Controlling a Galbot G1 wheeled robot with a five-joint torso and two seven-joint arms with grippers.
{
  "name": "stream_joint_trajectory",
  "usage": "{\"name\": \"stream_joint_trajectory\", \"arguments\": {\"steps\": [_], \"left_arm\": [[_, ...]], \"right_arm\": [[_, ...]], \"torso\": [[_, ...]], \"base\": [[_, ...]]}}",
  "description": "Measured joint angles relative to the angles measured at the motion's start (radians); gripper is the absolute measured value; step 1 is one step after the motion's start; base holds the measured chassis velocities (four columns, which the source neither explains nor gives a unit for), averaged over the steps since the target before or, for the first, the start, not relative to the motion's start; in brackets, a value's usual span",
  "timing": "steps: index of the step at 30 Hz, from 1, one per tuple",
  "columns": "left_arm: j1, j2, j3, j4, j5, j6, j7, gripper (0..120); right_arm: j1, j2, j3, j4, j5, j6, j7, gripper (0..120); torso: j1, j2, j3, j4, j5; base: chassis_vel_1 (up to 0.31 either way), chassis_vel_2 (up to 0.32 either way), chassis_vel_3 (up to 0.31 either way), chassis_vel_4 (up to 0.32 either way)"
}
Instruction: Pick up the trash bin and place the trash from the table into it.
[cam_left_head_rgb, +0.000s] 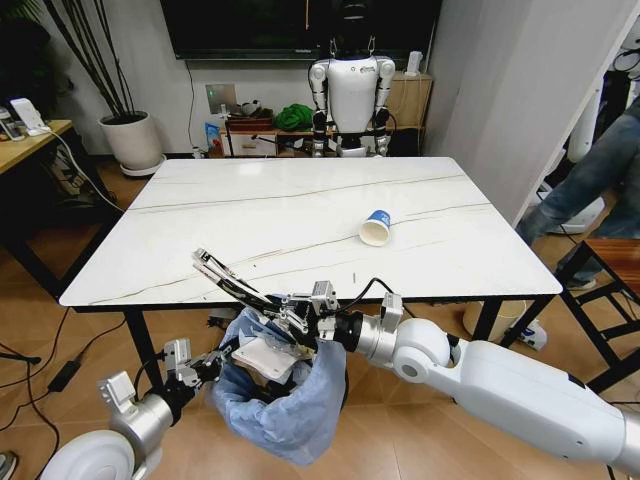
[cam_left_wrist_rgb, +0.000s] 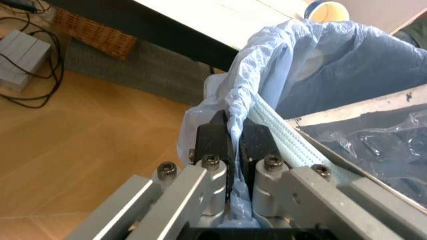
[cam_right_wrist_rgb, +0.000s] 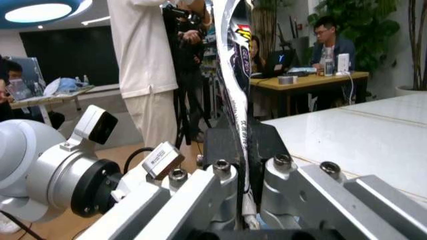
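The trash bin (cam_left_head_rgb: 285, 400), lined with a crinkled light-blue bag, hangs at the near edge of the white table (cam_left_head_rgb: 300, 210). My left gripper (cam_left_head_rgb: 218, 358) is shut on its bag; the left wrist view shows the black fingers (cam_left_wrist_rgb: 215, 137) pinching only the bag. My right gripper (cam_left_head_rgb: 275, 308) is above the bin's mouth, shut on a long flat silvery wrapper (cam_left_head_rgb: 225, 275) that sticks out up and to the left. That wrapper (cam_right_wrist_rgb: 235, 75) is edge-on between the pads (cam_right_wrist_rgb: 267, 142). A flat white piece (cam_left_head_rgb: 265, 358) lies inside the bin. A blue-white paper cup (cam_left_head_rgb: 375, 228) lies on the table.
A white humanoid robot (cam_left_head_rgb: 350, 85) stands behind the table by a low shelf. A potted plant (cam_left_head_rgb: 132, 140) and a wooden desk (cam_left_head_rgb: 25, 140) are at the left. A dark chair (cam_left_head_rgb: 605, 265) and a person's legs (cam_left_head_rgb: 600, 170) are at the right. A cream bin (cam_left_head_rgb: 500, 320) stands under the table.
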Motion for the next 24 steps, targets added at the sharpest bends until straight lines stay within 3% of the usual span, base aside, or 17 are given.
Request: {"name": "stream_joint_trajectory", "arguments": {"steps": [24], "left_arm": [[0.008,0.016,-0.012,-0.009,0.0,0.001,-0.003,0]], "right_arm": [[-0.046,-0.027,0.048,0.003,-0.01,0.022,-0.029,3]], "torso": [[0.0,0.0,0.0,0.0,0.0]], "base": [[0.0,0.0,0.0,0.0]]}}
